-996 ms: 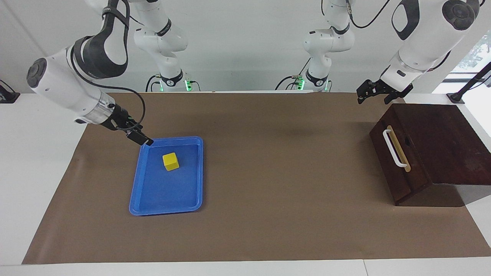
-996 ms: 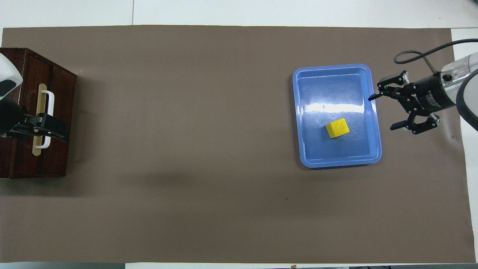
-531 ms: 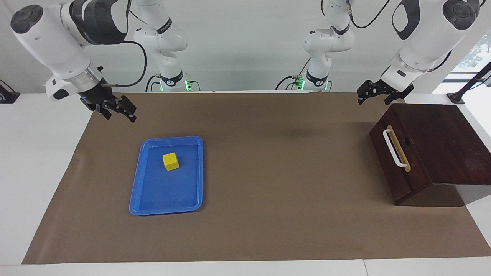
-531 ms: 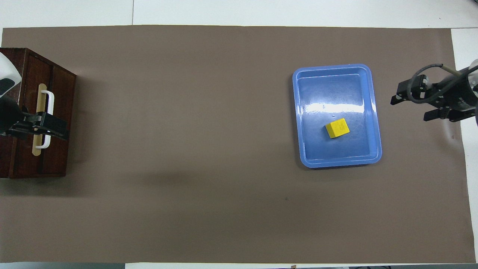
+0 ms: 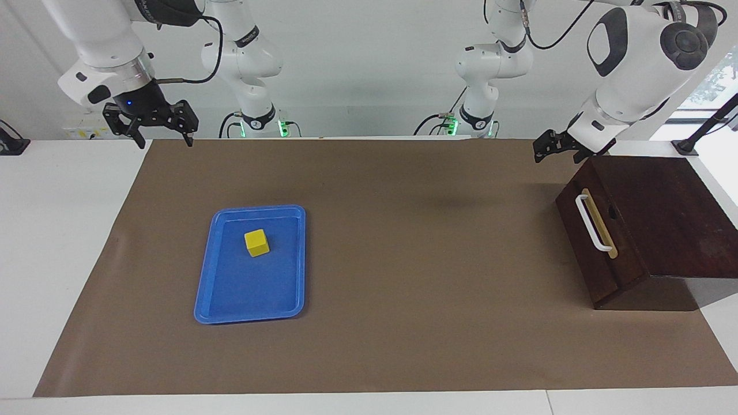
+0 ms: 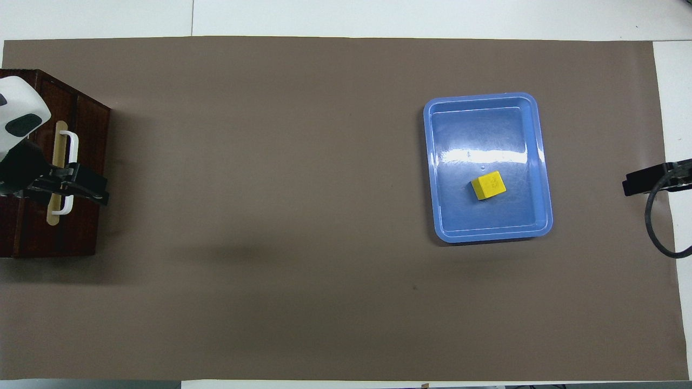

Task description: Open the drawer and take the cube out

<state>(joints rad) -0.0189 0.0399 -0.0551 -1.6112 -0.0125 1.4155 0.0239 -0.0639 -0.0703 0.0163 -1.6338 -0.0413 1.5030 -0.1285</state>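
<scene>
Drawer [image 5: 599, 248] is sitting at the left arm's end of the table, front closed flush as far as I can see from my screen, with its white bar handle [image 5: 592, 223] on the brass strip facing toward the middle of the brown mat [image 5: 415, 276]. No pale interior showing at all from either camera.

Cube [image 5: 256, 242], the little yellow one, is lying in the blue tray [image 5: 207, 302] over toward the right arm's end, in the half of the tray nearer to the robots. It's well apart from the drawer, basically with the whole middle of the mat between them. Nothing is touching it.

My left gripper [image 5: 554, 147] is up in the air over the handle side of the drawer box. In the overhead view [image 6: 81, 183] it lines up across the handle, but the facing view shows it's raised and not on the handle. Fingers look spread wide, nothing between them.

Right gripper [image 5: 160, 138] is up high over the mat's short edge at the right arm's end, well away from the tray. Fingers pointing down, spread wide, empty. In the overhead view only a dark bit of it [image 6: 646, 182] pokes in from the frame edge, plus a loop of black cable [image 6: 651, 227].
</scene>
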